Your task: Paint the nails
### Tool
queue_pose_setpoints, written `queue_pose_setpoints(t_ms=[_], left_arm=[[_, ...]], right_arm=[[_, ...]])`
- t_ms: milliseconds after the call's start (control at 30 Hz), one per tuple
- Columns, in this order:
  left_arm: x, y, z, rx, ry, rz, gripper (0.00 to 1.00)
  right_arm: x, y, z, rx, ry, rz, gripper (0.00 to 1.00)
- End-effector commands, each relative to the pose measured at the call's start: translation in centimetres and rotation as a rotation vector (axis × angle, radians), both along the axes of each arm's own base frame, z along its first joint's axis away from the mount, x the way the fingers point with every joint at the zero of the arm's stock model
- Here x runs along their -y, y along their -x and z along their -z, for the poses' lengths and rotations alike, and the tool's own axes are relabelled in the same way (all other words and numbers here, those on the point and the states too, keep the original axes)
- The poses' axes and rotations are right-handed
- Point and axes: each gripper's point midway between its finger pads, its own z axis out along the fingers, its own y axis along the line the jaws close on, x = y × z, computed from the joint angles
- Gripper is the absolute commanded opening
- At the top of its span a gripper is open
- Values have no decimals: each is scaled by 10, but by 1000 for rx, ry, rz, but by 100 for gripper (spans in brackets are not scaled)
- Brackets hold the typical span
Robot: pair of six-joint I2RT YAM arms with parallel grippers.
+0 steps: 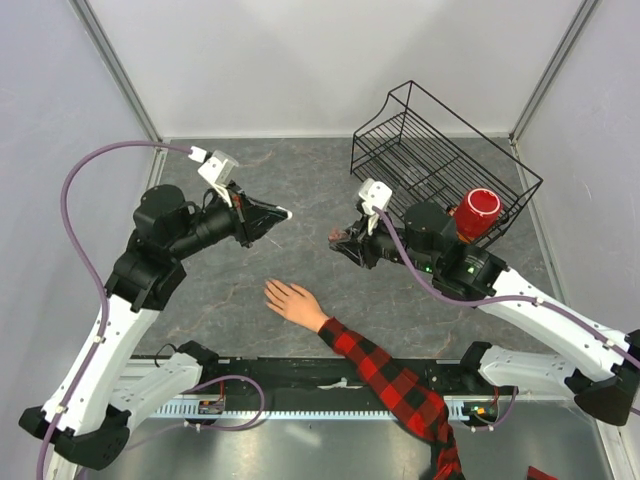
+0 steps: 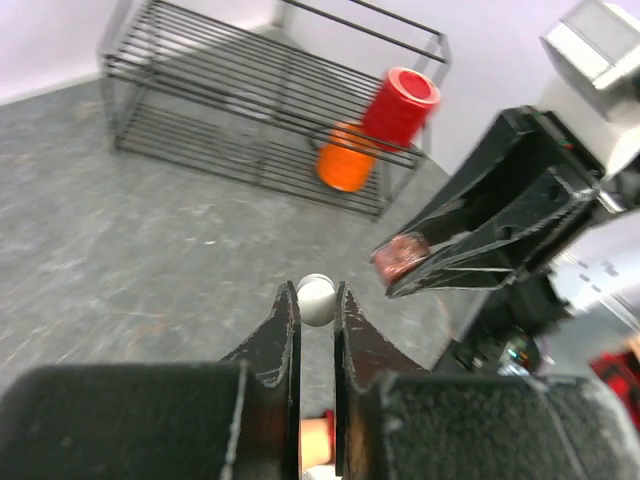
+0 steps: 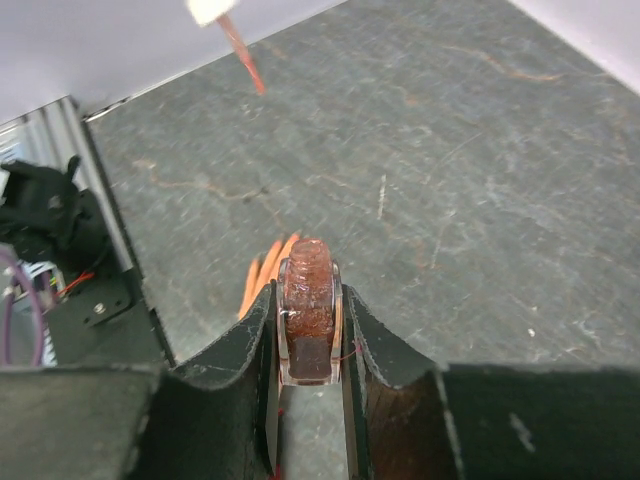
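The pale hand (image 1: pixel 292 302) lies flat with spread fingers, on an arm in a red-and-black plaid sleeve (image 1: pixel 390 378). Its nails are too small to make out. My left gripper (image 1: pixel 280 214) is shut on the white cap (image 2: pixel 316 298), held above and beyond the hand. The cap's red brush (image 3: pixel 244 52) points down in the right wrist view. My right gripper (image 1: pixel 340 241) is shut on the small dark red bottle (image 3: pixel 307 312), its neck open, right of the cap. Blurred fingertips (image 3: pixel 262 281) of the hand show under the bottle. The bottle also shows in the left wrist view (image 2: pixel 398 258).
A black wire rack (image 1: pixel 440 160) stands at the back right. It holds a red cup (image 1: pixel 476 212) and, in the left wrist view, an orange cup (image 2: pixel 345 168). A black rail (image 1: pixel 280 372) runs along the near edge.
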Motion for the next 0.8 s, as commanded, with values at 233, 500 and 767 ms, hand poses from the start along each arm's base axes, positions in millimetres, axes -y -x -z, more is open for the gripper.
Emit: queue_pose_setpoints(t_ms=[233,500,767], left_arm=[[37,24,-25,-36,116,280,2],[41,28,-26,-70,134,317,2],[44,32,-20,-105,145,343,2]], right_arm=[[-11,30,-25,0,-64,-174,0],[-11,27,-23,3,-65,-161,0],[-12,28,-22,0,-70,-171,0]])
